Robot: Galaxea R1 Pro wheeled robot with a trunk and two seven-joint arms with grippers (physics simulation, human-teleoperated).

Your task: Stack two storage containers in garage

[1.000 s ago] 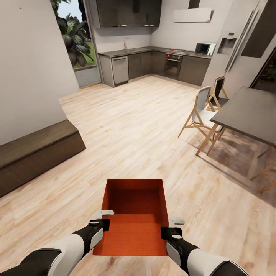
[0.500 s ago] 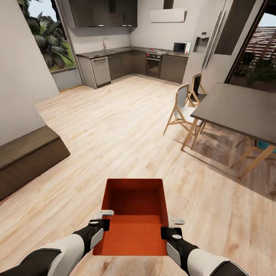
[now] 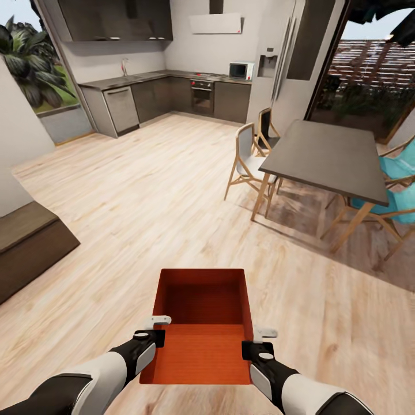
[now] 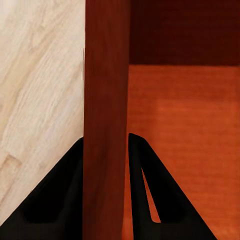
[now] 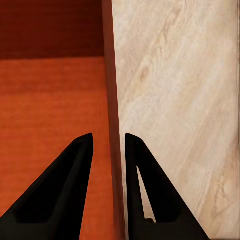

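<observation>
Storage container [image 3: 199,323]: left gripper [image 4: 106,150] straddles one wall; right gripper [image 5: 109,145] the opposite.

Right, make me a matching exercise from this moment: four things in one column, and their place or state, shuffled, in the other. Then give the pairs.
Things:
1. storage container
2. left gripper
3. dining table
4. microwave

Places or states:
A. on the kitchen counter at the far wall
B. clamped on one side wall of the bin, a finger on each face
C. held between both arms above the wood plank floor
D. to the right of the view, with chairs around it

Pairs: 1-C, 2-B, 3-D, 4-A
</observation>
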